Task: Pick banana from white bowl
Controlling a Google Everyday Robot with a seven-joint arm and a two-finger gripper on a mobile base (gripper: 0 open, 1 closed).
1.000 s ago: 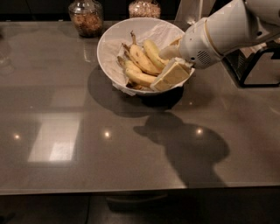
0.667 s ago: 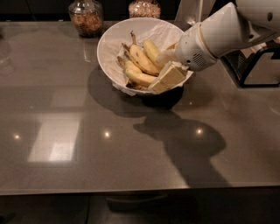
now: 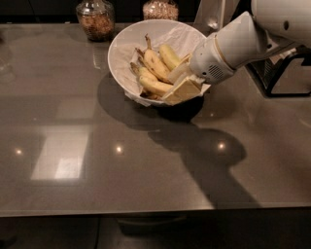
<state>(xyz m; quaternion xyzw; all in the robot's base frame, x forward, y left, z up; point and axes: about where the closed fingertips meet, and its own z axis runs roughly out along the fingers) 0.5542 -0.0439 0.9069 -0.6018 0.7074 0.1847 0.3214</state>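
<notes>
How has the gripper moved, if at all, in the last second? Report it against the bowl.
Yes: the gripper has edged slightly left, deeper into the bowl toward the bananas; the bowl sits unchanged.

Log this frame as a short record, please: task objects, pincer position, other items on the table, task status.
bowl: white bowl, paper-lined, at the far middle of the grey table
contents: several bananas lying inside the bowl
pincer: pincer reaching in over the bowl's right rim, right at the bananas
arm: white arm entering from the right
other: left glass jar and right glass jar behind the bowl
status: no banana lifted out yet
</notes>
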